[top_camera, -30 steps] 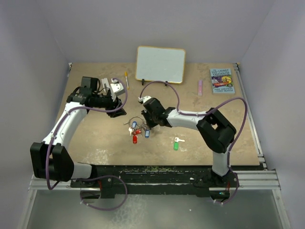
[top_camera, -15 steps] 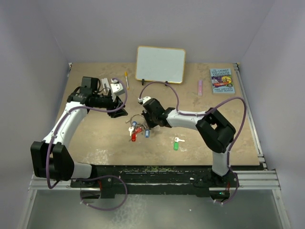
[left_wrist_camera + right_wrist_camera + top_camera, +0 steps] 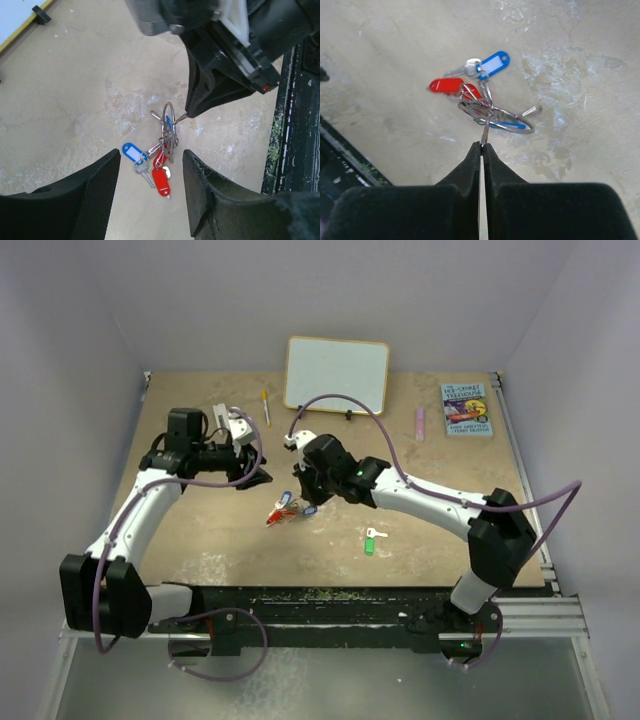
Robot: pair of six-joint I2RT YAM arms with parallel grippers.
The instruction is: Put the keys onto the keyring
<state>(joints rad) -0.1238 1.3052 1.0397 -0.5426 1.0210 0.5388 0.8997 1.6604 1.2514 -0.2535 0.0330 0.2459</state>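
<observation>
The keyring (image 3: pixel 501 121), a thin silver ring, carries keys with red tags (image 3: pixel 446 86) and two blue tags (image 3: pixel 493 63). My right gripper (image 3: pixel 481 146) is shut on a thin silver piece of that bundle, and the ring is tipped up on edge. In the left wrist view the keyring (image 3: pixel 169 116) stands upright under the right fingertips (image 3: pixel 200 100), its tags trailing down to the table. My left gripper (image 3: pixel 152 159) hovers well above the table, behind and left of the bundle, open, with nothing between its fingers. In the top view the bundle (image 3: pixel 285 510) lies between both grippers. A green-tagged key (image 3: pixel 369 543) lies alone to the right.
A white framed board (image 3: pixel 337 374) stands at the back, with a yellow pen (image 3: pixel 266 407) to its left. A book (image 3: pixel 467 409) and a pink stick (image 3: pixel 420 423) lie at the back right. The dark front rail (image 3: pixel 300 125) is close by.
My right gripper has shut on the keyring bundle and tipped the ring up. The right arm's elbow swung out to the right. The left gripper shifted slightly, still open.
</observation>
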